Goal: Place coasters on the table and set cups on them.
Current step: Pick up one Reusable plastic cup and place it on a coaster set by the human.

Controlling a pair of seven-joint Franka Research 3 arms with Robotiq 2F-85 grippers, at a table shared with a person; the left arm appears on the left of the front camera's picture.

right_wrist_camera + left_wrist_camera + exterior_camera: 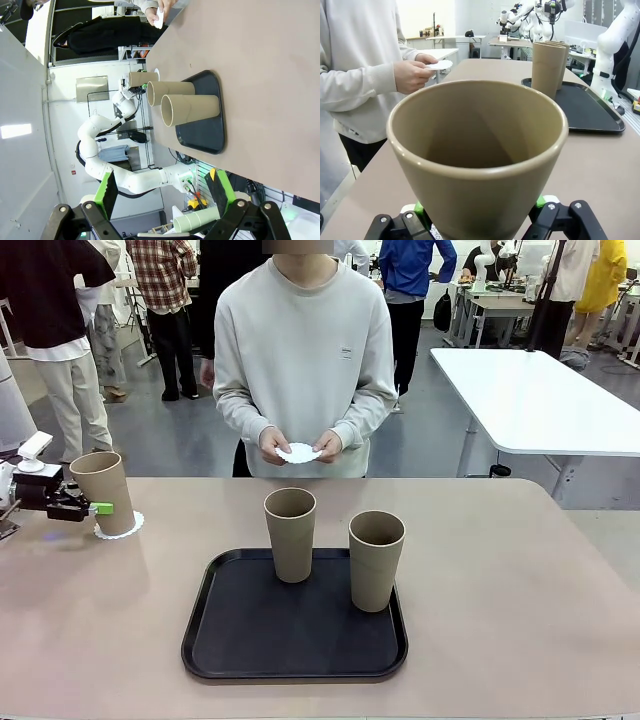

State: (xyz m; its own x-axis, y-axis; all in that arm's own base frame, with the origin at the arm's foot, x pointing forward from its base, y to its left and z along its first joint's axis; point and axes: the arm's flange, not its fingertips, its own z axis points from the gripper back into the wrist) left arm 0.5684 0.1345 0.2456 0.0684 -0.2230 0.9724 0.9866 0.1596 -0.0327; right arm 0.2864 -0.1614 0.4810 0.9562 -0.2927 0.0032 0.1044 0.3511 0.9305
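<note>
At the left edge of the front view, a paper cup was clasped between the pads of the left gripper and stood on a doily coaster on the beige table. A second cup and a third cup were seen standing on the black tray at centre. The right gripper was spread wide, with nothing held. Another coaster was held in the person's hands at upper centre.

Beige-pink table, black tray at its middle; white coaster near left edge
</note>
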